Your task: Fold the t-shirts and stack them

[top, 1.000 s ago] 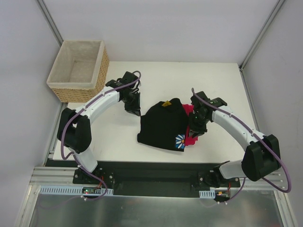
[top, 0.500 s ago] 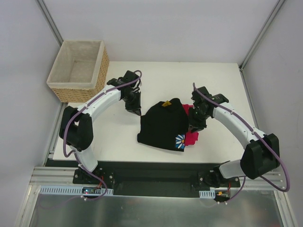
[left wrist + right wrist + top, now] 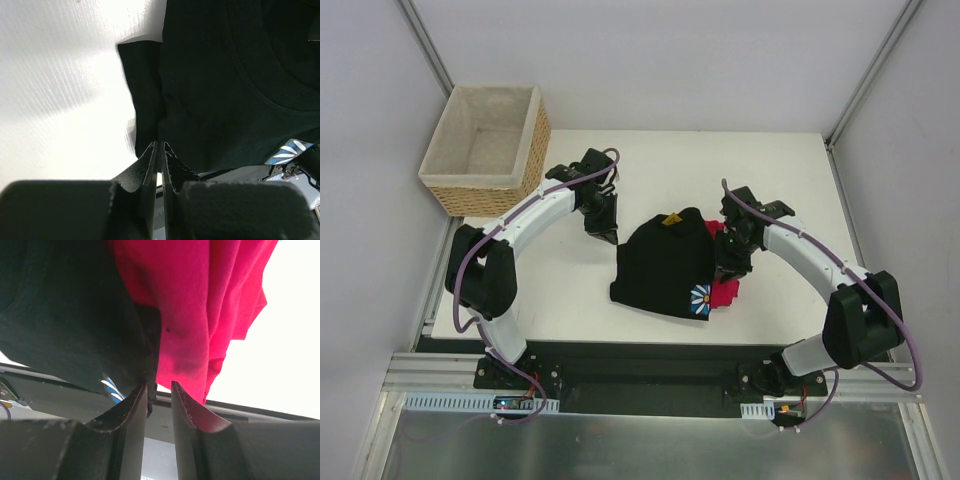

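Black shirt [image 3: 665, 268] lies on worktop [image 3: 570, 300], overlapping red shirt [image 3: 725, 292]. Left pincer [image 3: 610, 238] pressed together at black edge; right pincer [image 3: 726, 271] narrowly parted, grip untellable. Risk — snagging both layers, undoing the fold.

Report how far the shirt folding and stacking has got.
Done: black shirt lies roughly folded over red shirt. In hand: left claw closed at its left edge; right claw at the right edge, grip unclear. Left: red shirt bunched, sticking out.
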Controlling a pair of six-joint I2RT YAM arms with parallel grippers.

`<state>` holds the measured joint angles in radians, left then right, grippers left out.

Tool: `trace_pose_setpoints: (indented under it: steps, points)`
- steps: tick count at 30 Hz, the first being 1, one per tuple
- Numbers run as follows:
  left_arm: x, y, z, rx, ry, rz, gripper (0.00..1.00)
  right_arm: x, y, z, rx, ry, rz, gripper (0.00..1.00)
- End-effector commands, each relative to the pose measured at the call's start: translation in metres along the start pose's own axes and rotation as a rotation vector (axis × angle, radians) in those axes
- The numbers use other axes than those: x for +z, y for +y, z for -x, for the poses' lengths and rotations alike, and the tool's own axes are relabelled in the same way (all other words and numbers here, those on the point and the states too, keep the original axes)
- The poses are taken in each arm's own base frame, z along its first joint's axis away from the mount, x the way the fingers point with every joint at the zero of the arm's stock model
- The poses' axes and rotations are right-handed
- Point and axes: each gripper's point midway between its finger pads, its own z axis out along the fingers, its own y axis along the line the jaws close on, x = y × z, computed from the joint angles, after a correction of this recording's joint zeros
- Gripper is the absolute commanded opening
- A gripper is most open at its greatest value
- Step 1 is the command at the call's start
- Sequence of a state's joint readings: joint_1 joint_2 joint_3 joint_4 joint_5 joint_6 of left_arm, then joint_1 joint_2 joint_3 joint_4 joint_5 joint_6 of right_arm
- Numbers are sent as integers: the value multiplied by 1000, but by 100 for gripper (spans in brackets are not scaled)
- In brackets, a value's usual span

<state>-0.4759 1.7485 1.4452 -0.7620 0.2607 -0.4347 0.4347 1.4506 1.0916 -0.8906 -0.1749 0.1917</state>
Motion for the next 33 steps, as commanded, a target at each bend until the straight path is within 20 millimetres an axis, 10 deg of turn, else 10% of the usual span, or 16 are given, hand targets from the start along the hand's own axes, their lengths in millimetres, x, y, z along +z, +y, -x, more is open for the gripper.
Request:
trace_pose_setpoints:
  steps: [1, 13, 24, 33]
  points:
    - [-8, -2, 5, -10, -6, -4, 6, 10, -2, 2, -10, 14, 10, 28]
    - [-6, -1, 6, -8, 1, 1, 5, 7, -1, 7, -7, 8, 19, 27]
    - [-3, 0, 6, -9, 10, 5, 4, -44, 10, 15, -32, -84, 54, 28]
    - [-6, 1, 6, -6, 2, 12, 4, -12, 20, 15, -7, -24, 114, 27]
